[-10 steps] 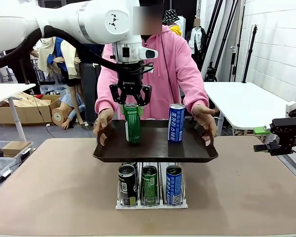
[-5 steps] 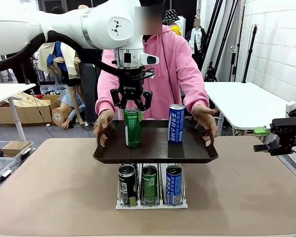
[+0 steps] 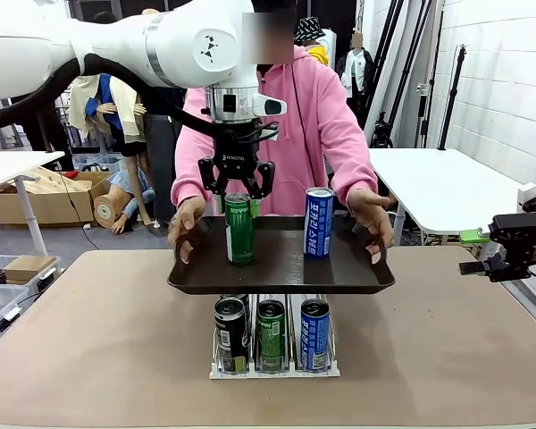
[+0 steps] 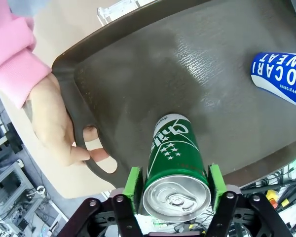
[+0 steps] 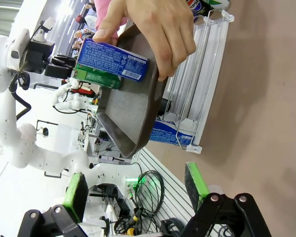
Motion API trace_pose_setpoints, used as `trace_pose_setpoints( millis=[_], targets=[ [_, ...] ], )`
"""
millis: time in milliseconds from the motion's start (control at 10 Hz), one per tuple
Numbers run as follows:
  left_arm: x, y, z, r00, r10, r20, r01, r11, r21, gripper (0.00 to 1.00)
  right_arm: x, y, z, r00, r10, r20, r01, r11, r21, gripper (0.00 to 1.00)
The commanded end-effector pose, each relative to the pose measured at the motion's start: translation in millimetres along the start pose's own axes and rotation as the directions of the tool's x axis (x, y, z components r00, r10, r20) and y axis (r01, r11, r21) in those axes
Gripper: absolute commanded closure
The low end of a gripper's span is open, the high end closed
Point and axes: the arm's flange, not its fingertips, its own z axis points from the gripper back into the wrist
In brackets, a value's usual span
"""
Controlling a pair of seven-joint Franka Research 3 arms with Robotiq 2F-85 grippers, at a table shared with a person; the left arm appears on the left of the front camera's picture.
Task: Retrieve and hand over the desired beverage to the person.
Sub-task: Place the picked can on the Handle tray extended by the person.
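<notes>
The green can [image 3: 239,230] is standing upright on the left part of a dark tray [image 3: 281,273], and a blue can [image 3: 318,222] is standing upright to its right, well apart from it. The person [image 3: 290,125], wearing a pink hooded sweatshirt, is holding the tray by both end handles above the table [image 3: 89,340]. Under the tray, a white wire rack [image 3: 274,366] is holding cans in its lanes, three of them in front: a black can [image 3: 231,334], a second green can [image 3: 271,334] and a second blue can [image 3: 314,334].

The green can is showing white lettering and small stars in the left wrist view, with a silver top and pull tab [image 4: 176,200]. The left gripper [image 3: 238,190] is sitting over the can's top, its green pads [image 4: 133,182] flanking the rim with a thin gap on each side, so the jaws are standing narrow and slightly off the can. That view is also showing the person's fingers [image 4: 64,133] curling through the tray's handle slot.

The right gripper [image 5: 133,190] is hanging beyond the table's right edge with its jaws wide and nothing between them. Its wrist view is showing the tray's upper side and the rack's end.
</notes>
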Motion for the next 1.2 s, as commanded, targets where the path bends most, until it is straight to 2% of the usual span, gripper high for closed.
trace_pose_setpoints(
  millis=[0,500,700,800,1100],
  targets=[
    [-3,4,13,1.0,0.003,0.022,-0.003,1.0,0.004,0.0,0,0,0,1.0,0.001,0.003,-0.001,1.0,0.011,0.0],
    [-6,3,52,0.997,0.0,0.075,-0.001,1.0,0.02,0.0,0,0,0,1.0,0.001,0.003,-0.001,1.0,0.011,0.0],
    [-5,7,51,0.999,-0.018,0.048,0.016,0.999,0.045,0.0,0,0,0,1.0,0.001,0.003,-0.001,1.0,0.011,0.0],
    [-6,3,51,0.998,0.004,0.07,-0.003,1.0,-0.015,0.0,0,0,0,1.0,0.001,0.003,-0.001,1.0,0.011,0.0],
    [-6,3,51,0.998,0.004,0.07,-0.003,1.0,-0.015,0.0,0,0,0,1.0,0.001,0.003,-0.001,1.0,0.011,0.0]
  ],
)
